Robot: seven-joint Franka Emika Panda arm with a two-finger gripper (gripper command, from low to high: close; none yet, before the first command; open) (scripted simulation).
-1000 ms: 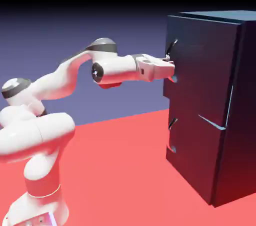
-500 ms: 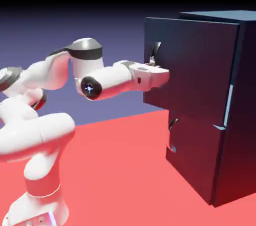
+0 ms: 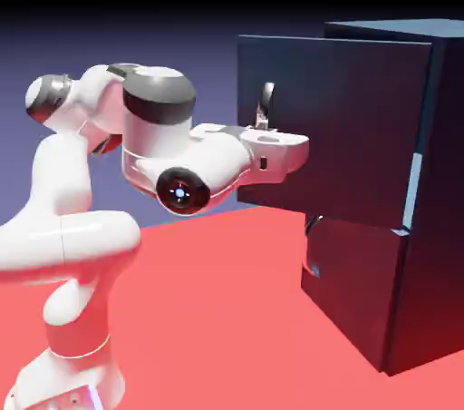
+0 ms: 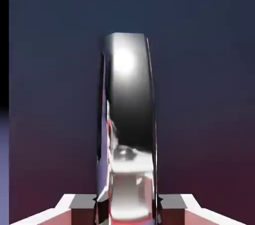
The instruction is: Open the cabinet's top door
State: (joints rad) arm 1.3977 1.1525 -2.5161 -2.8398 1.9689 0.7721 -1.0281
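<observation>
In the exterior view you find the cabinet [image 3: 399,218] filling the right side of the frame, standing on the red table [image 3: 227,308]. The top door [image 3: 335,127] occupies the upper centre-right; it stands ajar, its left edge swung out from the cabinet body toward the frame's left. The lower panel [image 3: 349,286] sits closed beneath it, with its own small handle [image 3: 312,245] on its left edge.

The white arm [image 3: 82,218] rises from the lower left and folds across the centre. The door's lower left corner is in view, just below and right of the arm's wrist. The gripper [image 3: 265,125] sits at the curved handle [image 3: 265,102], near the door's left edge; the fingers themselves are too small here to resolve.

The hand view supplies what the exterior view lacks. You see the handle [image 4: 128,119] as a broad, glossy vertical bar filling the centre of the frame, running down between the two grey fingertips [image 4: 82,203] at the bottom edge. The gripper [image 4: 128,204] is clenched on this handle, with the bar touching both tips. Behind it the door panel [image 4: 199,69] fills nearly the whole frame. A thin black strip runs down the left edge.

Only the exterior view shows the door's opening angle and the arm's posture.
</observation>
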